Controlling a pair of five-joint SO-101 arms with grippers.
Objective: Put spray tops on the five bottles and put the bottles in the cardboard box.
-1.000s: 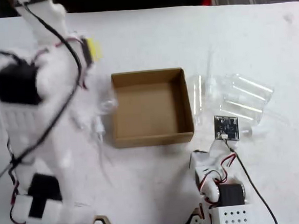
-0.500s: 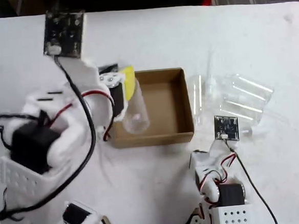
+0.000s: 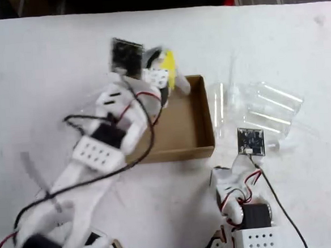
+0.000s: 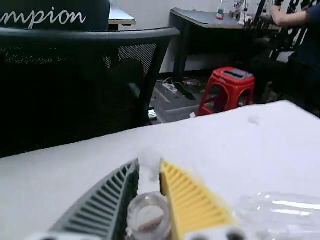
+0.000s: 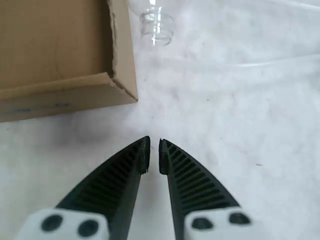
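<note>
Over the far rim of the brown cardboard box, the left gripper clamps a clear plastic bottle by its neck (no spray top fitted). Released here, it may strike the rim and roll away. Right gripper: nearly closed, empty. White tabletop; black mesh chair, red stool beyond.

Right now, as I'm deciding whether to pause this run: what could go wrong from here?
The bottle in the left pincer shows an open neck with no spray top; released over the cardboard box, it may go in uncapped. The left arm lies across the box and might nudge it toward the loose bottles beside it.
</note>
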